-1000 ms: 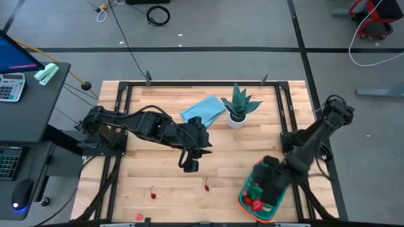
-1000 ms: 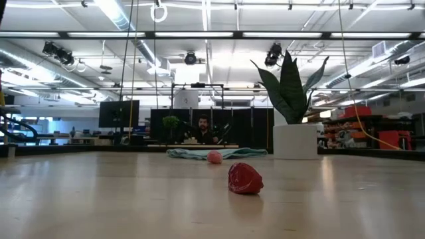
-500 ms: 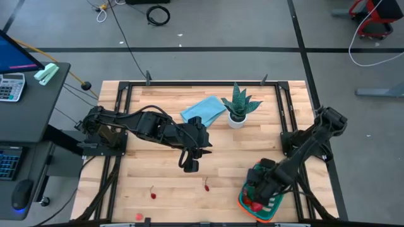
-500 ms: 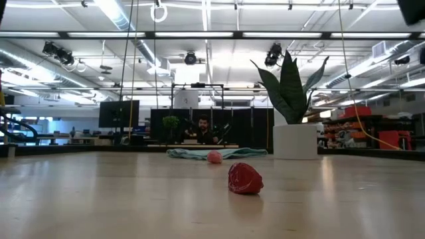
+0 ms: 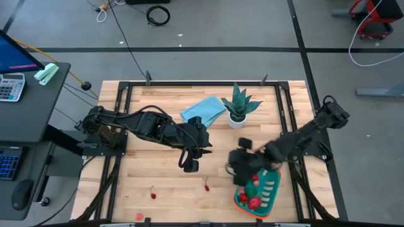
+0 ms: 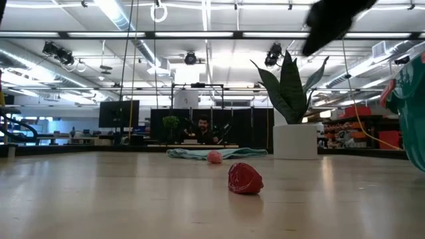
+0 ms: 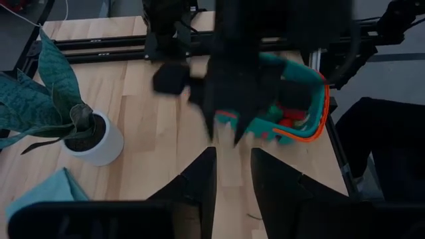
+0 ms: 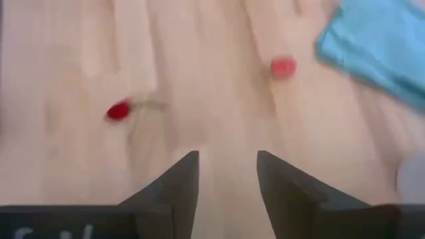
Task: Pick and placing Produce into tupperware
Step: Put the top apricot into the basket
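Note:
The teal tupperware (image 5: 262,197) with an orange rim sits near the table's near right corner and holds red and green produce. It also shows in the left wrist view (image 7: 302,109) and at the low view's right edge (image 6: 413,113). Small red produce bits lie on the wood (image 5: 206,185) (image 5: 153,195) (image 5: 139,216). Two of them show in the right wrist view (image 8: 119,110) (image 8: 283,66), and two in the low view (image 6: 244,178) (image 6: 214,157). My right gripper (image 5: 233,165) (image 8: 226,179) is open and empty, just left of the tupperware. My left gripper (image 5: 191,166) (image 7: 232,179) hovers open at mid-table.
A spiky green plant in a white pot (image 5: 238,108) (image 7: 96,136) and a light blue folded cloth (image 5: 203,109) (image 8: 378,46) sit toward the far side. A black frame (image 5: 189,82) edges the table. Bare wood lies between the grippers and the near edge.
My right gripper has swung from above the tupperware toward the table's left and a little toward the far edge, and now sits over bare wood beside the container. The tupperware has shifted slightly left and now shows at the low view's right edge.

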